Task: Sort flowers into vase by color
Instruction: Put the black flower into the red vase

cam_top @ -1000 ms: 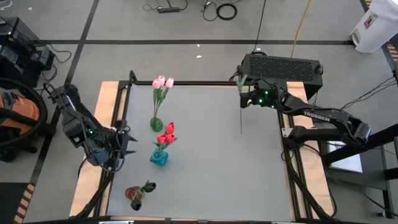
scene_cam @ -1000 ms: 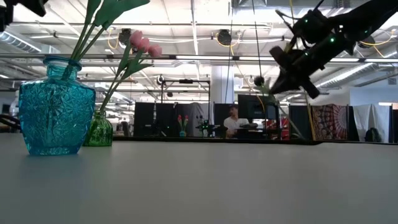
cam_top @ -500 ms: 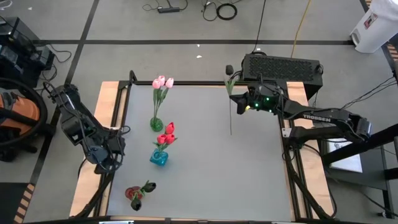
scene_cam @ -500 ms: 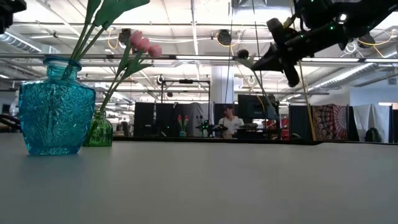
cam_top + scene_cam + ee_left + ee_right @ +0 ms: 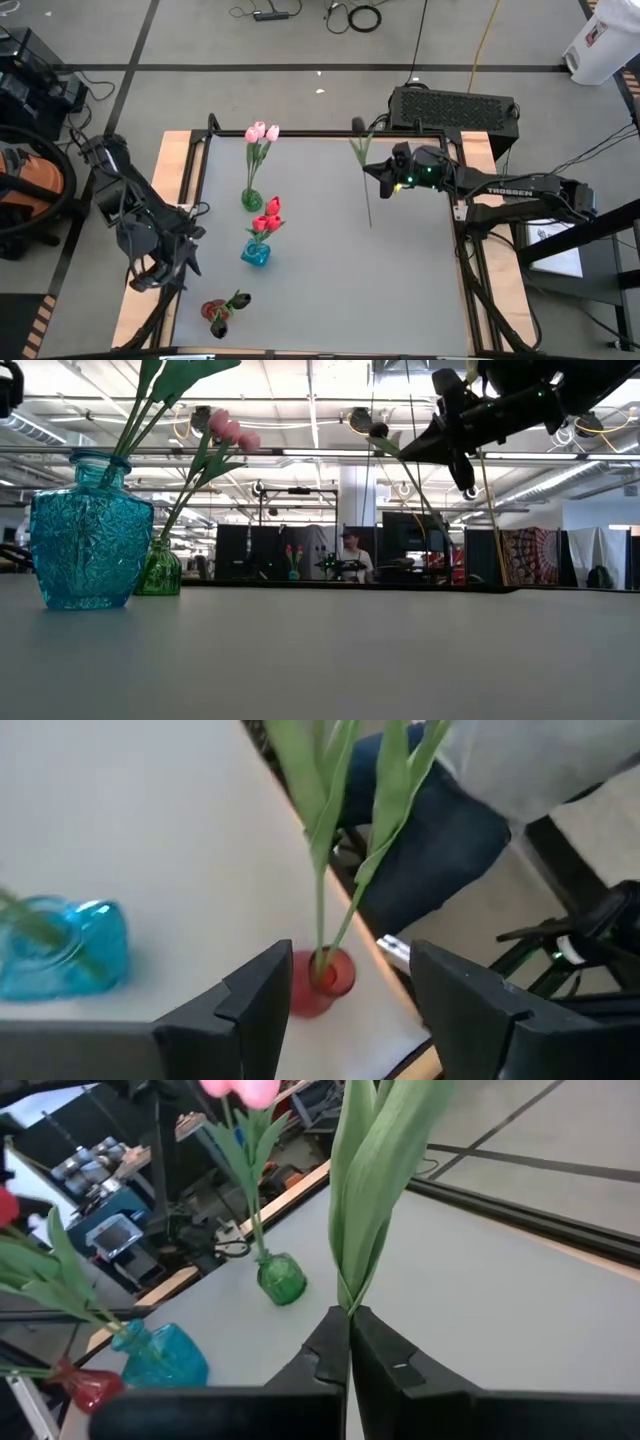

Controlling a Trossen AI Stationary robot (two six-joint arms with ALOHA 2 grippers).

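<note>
My right gripper (image 5: 385, 172) (image 5: 448, 438) hangs over the far right part of the table, shut on a black-headed tulip (image 5: 358, 126) whose leaves (image 5: 372, 1180) rise past the fingers. A green vase (image 5: 251, 200) holds pink tulips (image 5: 262, 132). Red tulips (image 5: 270, 208) stand in a blue vase (image 5: 255, 254). A red vase (image 5: 214, 312) near the front edge holds dark tulips. My left gripper (image 5: 165, 265) (image 5: 350, 955) is open above the table's left edge, looking toward the red vase (image 5: 320, 982). My right gripper pinches the tulip's thin stem just below the base of its leaves (image 5: 348, 1310) between the two shut fingers. The fingers come level from the table's right and lie across the stem. The flower is lifted clear and tilted, with its head (image 5: 378, 430) up and its stem end (image 5: 370, 226) hanging below.
The three vases stand in a row on the table's left half (image 5: 300, 290). A black box (image 5: 455, 108) sits beyond the far right corner. Wooden side rails (image 5: 170, 200) flank the grey top. People and desks show in the room behind.
My right gripper has carried the black tulip toward the table's left and slightly nearer, still shut on it; the flower has tilted a little more. My left gripper has moved along the left edge toward the near side and turned.
</note>
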